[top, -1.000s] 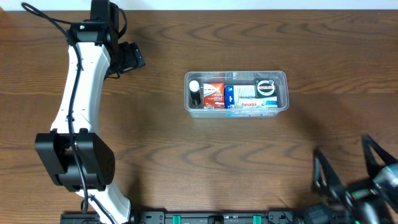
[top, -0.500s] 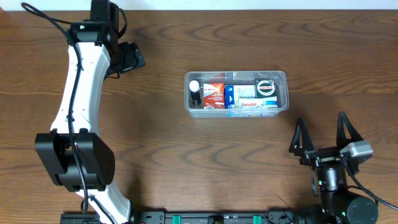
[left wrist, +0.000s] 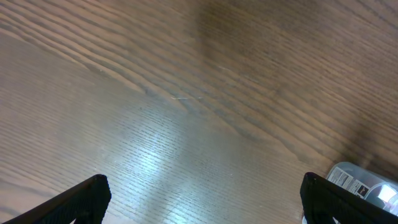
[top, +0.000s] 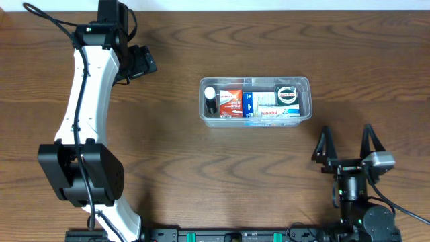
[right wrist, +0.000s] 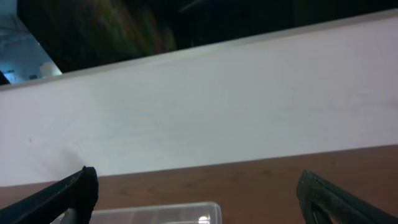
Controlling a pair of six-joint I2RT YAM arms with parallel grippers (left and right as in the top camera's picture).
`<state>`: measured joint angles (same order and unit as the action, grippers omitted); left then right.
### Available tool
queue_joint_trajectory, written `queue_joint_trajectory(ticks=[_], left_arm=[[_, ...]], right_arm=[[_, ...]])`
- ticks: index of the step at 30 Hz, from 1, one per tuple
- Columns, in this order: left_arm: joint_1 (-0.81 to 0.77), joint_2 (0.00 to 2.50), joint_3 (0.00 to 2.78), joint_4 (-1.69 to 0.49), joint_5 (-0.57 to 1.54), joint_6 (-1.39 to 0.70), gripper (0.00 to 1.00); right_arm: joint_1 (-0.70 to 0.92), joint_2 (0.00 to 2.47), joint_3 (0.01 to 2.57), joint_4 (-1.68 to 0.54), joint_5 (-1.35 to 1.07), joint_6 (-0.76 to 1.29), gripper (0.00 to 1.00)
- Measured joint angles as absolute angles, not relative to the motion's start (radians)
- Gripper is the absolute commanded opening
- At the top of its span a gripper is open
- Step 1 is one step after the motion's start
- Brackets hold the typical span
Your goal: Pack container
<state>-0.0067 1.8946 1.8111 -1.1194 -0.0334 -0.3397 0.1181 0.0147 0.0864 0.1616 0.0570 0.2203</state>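
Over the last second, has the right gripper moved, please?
Yes: the right gripper has moved left and up in the overhead view, closer to the clear container.

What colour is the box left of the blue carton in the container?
Red with white print. The box shows best in the overhead view.

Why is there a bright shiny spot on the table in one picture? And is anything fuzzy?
Left wrist view: light glare whitens the table, with a shadow above; the corner of the container is sharp. Right wrist view: the dark background up top is smeared. Overhead view: sharp and evenly lit.
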Motion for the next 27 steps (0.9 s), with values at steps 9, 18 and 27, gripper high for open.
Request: queue_joint_trajectory(ticks=[9,18,27], left_arm=[[-0.007,1.895,1.811,-1.119,-0.033,-0.34,0.98],[-0.007,1.895,1.811,-1.119,-0.034,-0.34,0.98],[-0.007,1.895,1.811,-1.119,-0.033,-0.34,0.98]], right_arm=[[0.118,0.015,0.007,0.175,0.035,0.17,0.99],[0.118,0.012,0.007,0.039,-0.038,0.023,0.99],[0.118,0.012,0.007,-0.066,-0.046,0.002,0.99]])
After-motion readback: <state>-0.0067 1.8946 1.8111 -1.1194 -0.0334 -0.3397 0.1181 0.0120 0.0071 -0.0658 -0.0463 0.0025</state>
